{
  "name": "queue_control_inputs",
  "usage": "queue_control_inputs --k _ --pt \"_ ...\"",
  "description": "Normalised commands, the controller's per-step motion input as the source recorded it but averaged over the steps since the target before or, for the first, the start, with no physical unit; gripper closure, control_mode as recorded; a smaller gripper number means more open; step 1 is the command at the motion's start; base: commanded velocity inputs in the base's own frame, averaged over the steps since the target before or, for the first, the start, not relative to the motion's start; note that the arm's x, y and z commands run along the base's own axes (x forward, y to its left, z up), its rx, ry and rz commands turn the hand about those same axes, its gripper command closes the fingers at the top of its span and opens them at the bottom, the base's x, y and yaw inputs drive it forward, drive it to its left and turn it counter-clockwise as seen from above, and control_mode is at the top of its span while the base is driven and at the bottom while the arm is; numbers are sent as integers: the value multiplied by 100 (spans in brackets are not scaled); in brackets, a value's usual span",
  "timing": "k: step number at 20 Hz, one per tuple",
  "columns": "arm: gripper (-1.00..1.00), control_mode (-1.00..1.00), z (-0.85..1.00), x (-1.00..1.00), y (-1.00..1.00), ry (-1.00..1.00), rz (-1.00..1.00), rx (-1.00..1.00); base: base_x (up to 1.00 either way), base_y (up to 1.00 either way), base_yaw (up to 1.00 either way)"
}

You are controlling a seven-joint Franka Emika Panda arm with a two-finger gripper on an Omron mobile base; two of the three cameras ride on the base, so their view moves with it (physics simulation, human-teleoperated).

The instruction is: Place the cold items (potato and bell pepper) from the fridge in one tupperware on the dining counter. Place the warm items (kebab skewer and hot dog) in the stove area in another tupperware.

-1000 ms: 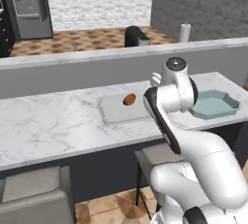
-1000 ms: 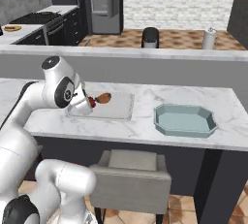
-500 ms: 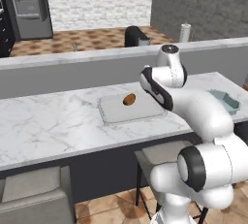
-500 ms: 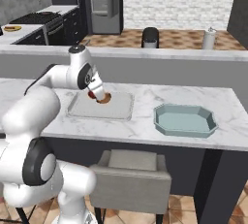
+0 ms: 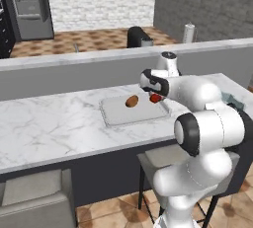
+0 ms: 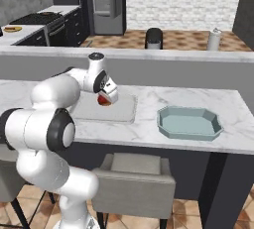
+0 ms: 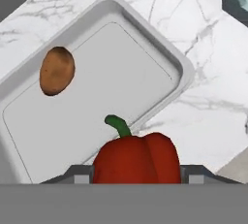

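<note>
The bell pepper (image 7: 137, 158), glossy red with a curled green stem pointing to about 11 o'clock in the hand view, sits clamped between the half-spread jaws of the gripper (image 6: 105, 99). It hangs above the flat tupperware (image 7: 145, 63) on the dining counter (image 5: 49, 123). The tray floor lies straight ahead of the gripper; the brown oval potato (image 7: 57, 71) already rests there at about 10 o'clock.
</note>
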Motion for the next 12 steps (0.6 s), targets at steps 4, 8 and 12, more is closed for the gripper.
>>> queue_control_inputs --k 4,8,12 --pt "100 -100 -38 70 0 0 16 0 0 0 0" --pt "100 -100 -32 92 0 5 10 0 0 0 0" --pt "100 -100 -28 92 0 8 5 0 0 0 0"
